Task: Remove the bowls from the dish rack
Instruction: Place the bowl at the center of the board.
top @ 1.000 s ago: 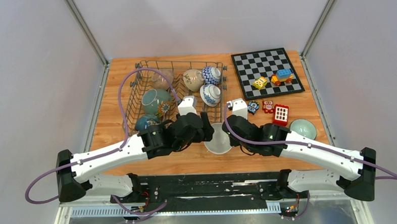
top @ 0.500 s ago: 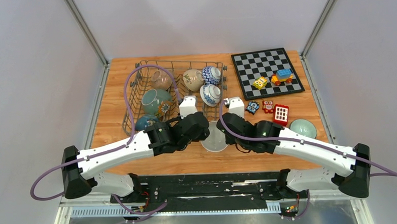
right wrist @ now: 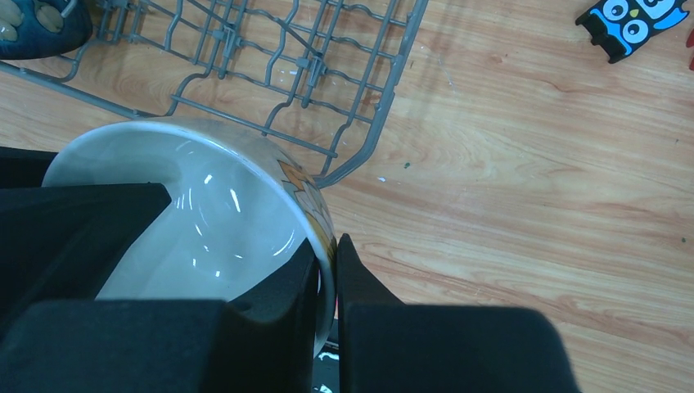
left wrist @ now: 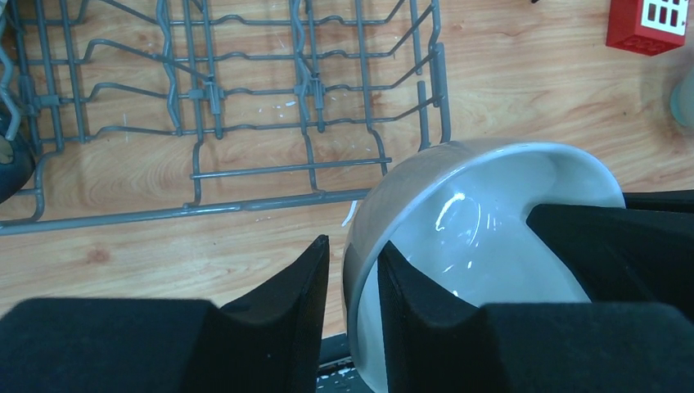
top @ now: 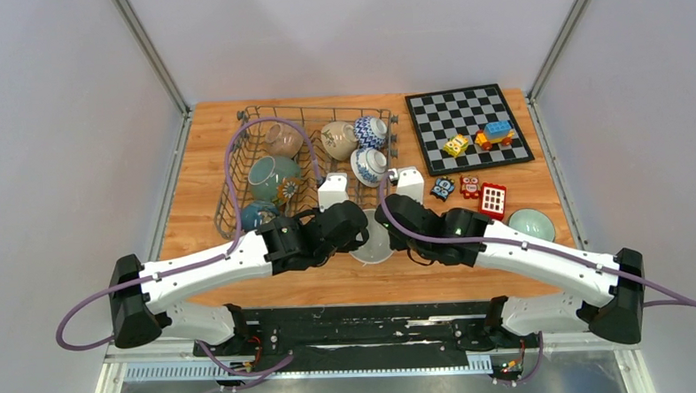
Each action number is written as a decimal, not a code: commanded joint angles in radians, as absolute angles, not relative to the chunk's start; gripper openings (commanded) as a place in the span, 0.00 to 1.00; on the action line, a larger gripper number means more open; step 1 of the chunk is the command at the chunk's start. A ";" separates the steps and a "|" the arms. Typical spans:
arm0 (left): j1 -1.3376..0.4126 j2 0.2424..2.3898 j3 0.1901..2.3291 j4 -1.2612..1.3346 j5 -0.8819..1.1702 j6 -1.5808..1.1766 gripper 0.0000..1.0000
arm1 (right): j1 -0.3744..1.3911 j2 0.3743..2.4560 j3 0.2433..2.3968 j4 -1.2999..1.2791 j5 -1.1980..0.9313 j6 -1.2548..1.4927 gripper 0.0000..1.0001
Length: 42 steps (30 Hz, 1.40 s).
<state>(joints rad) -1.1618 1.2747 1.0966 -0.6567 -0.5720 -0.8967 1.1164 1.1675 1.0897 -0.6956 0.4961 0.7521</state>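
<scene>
A white bowl [top: 373, 245] with an orange pattern on its outside hangs between both grippers, just in front of the grey wire dish rack [top: 236, 157]. My right gripper [top: 390, 230] is shut on its rim [right wrist: 329, 246], one finger inside and one outside the bowl [right wrist: 205, 205]. My left gripper [top: 357, 235] straddles the opposite rim [left wrist: 352, 246]; its inner finger touches the bowl [left wrist: 483, 221], and a narrow gap shows at the outer finger. The rack still holds several bowls, among them a teal one [top: 271, 176] and a blue-and-white one [top: 369, 165].
The rack's front corner lies just beyond the bowl [left wrist: 245, 205] [right wrist: 385, 98]. A pale green bowl [top: 531, 225] sits on the table at the right. A chessboard [top: 470, 125] with toy blocks lies at the back right, with a red block [top: 493, 200] and small toys in front.
Both grippers and the white bowl have moved a little to the left. The left gripper has turned a little.
</scene>
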 commanded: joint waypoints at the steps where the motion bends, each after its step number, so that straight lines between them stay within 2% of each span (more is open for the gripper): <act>1: -1.159 1.259 1.078 -0.628 -0.584 -0.891 0.29 | 1.106 1.173 1.148 -0.651 0.491 0.782 0.04; 9: -1.158 1.260 1.062 -0.621 -0.582 -0.884 0.24 | 1.107 1.178 1.153 -0.639 0.477 0.782 0.04; 12: -1.158 1.256 1.059 -0.616 -0.582 -0.879 0.35 | 1.107 1.180 1.154 -0.638 0.477 0.780 0.03; 15: -1.158 1.255 1.057 -0.614 -0.579 -0.876 0.38 | 1.107 1.179 1.151 -0.637 0.477 0.782 0.04; 18: -1.158 1.251 1.050 -0.607 -0.576 -0.874 0.31 | 1.106 1.178 1.150 -0.637 0.477 0.782 0.04; 23: -1.158 1.243 1.039 -0.593 -0.570 -0.868 0.14 | 1.107 1.178 1.152 -0.634 0.472 0.779 0.04; 25: -1.158 1.239 1.037 -0.591 -0.572 -0.861 0.11 | 1.107 1.180 1.152 -0.634 0.467 0.776 0.04; 27: -1.159 1.232 1.033 -0.583 -0.570 -0.853 0.02 | 1.107 1.181 1.151 -0.633 0.464 0.776 0.04; 35: -1.158 1.180 0.990 -0.497 -0.531 -0.803 0.00 | 1.107 1.181 1.147 -0.601 0.394 0.700 0.04; 36: -1.158 1.175 0.986 -0.487 -0.525 -0.796 0.00 | 1.106 1.181 1.147 -0.597 0.380 0.686 0.08; 39: -1.159 1.162 0.989 -0.477 -0.522 -0.767 0.00 | 1.106 1.176 1.146 -0.579 0.339 0.652 0.32; 40: -1.158 1.159 0.993 -0.478 -0.526 -0.759 0.00 | 1.106 1.173 1.147 -0.575 0.326 0.638 0.42; 42: -1.157 1.150 1.001 -0.483 -0.537 -0.742 0.00 | 1.107 1.171 1.151 -0.572 0.315 0.622 0.55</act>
